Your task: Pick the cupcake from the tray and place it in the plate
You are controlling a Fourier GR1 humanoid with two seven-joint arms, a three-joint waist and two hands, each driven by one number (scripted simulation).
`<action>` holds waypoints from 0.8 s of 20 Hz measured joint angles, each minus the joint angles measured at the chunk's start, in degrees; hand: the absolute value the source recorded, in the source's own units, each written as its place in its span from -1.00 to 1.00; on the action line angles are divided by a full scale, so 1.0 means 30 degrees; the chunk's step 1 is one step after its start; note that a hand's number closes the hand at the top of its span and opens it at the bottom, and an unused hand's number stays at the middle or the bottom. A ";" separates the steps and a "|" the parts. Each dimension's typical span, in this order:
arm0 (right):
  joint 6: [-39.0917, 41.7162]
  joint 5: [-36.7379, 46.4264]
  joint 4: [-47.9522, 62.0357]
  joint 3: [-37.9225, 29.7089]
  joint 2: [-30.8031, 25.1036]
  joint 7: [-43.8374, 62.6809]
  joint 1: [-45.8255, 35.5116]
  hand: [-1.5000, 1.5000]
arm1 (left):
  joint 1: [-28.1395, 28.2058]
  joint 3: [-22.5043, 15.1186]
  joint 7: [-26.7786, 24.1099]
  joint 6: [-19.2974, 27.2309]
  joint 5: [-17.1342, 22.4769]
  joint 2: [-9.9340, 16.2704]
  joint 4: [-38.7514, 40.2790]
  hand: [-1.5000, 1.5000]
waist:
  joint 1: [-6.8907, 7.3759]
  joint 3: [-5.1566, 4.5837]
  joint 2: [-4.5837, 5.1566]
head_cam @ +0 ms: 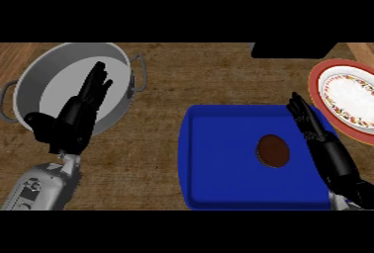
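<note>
A brown cupcake (273, 150) sits right of centre on the blue tray (219, 168). My right hand (315, 132) hovers just right of the cupcake, over the tray's right edge, fingers straight and open, apart from the cupcake. A white plate with a red patterned rim (349, 99) lies at the right edge, beyond that hand. At the left, my left hand (79, 111) stays open, fingers up, over a pot.
A grey metal pot with two handles (116, 59) stands at the upper left under the left hand. A dark object (292, 49) sits at the counter's far edge, top right. The wooden counter (157, 123) shows between pot and tray.
</note>
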 measured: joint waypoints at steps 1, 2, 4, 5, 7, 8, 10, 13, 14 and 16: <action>0.0389 -0.0261 0.0298 -0.0242 -0.0011 0.0069 -0.0527 1.00 | 0.0361 -0.0016 0.0006 -0.0036 -0.0066 -0.0050 -0.0002 0.00 | -0.0038 0.0000 0.0006; 0.0977 -0.0781 0.0655 -0.0648 -0.0209 0.0058 -0.1218 1.00 | 0.0710 0.0005 0.0029 -0.0100 0.0018 -0.0097 0.0250 0.00 | -0.0008 -0.0003 0.0035; 0.2331 -0.2061 0.1135 -0.1548 -0.0811 0.0051 -0.2564 1.00 | 0.1620 -0.0102 0.0262 -0.0185 0.0271 -0.0297 0.0866 0.00 | 0.0143 -0.0010 0.0114; 0.2967 -0.2745 0.1411 -0.1996 -0.1076 0.0108 -0.3372 1.00 | 0.2001 -0.0126 0.0504 -0.0253 0.0442 -0.0364 0.1281 0.00 | 0.0298 -0.0012 0.0185; 0.3796 -0.2247 0.1747 -0.2607 -0.2623 -0.0039 -0.4458 1.00 | 0.2484 -0.0280 0.0590 -0.0277 0.0670 -0.0665 0.1351 0.00 | 0.0468 -0.0049 0.0207; 0.3559 -0.1541 0.2430 -0.3010 -0.3181 -0.0236 -0.4820 1.00 | 0.2676 -0.0404 0.0559 -0.0419 0.0880 -0.0869 0.1268 0.00 | 0.0527 -0.0011 0.0228; 0.3127 -0.1284 0.4315 -0.3979 -0.3318 -0.0930 -0.5542 -1.00 | 0.3189 -0.0704 0.0430 -0.0739 0.1261 -0.1270 0.1321 0.00 | 0.0604 0.0067 0.0267; 0.3553 -0.1754 0.7291 -0.5172 -0.3033 -0.3122 -0.6261 -1.00 | 0.4058 -0.0974 0.0640 -0.1010 0.1517 -0.1484 0.1951 0.00 | 0.0567 0.0078 0.0312; 0.3911 -0.1892 0.8223 -0.5379 -0.2839 -0.4042 -0.6413 -1.00 | 0.4132 -0.0885 0.0719 -0.1098 0.1615 -0.1496 0.2343 0.00 | 0.0488 0.0064 0.0309; 0.5256 -0.2192 1.0075 -0.5903 -0.3124 -0.5693 -0.6764 -1.00 | 0.4253 -0.0816 0.0696 -0.1171 0.1663 -0.1688 0.3073 0.00 | 0.0311 0.0042 0.0277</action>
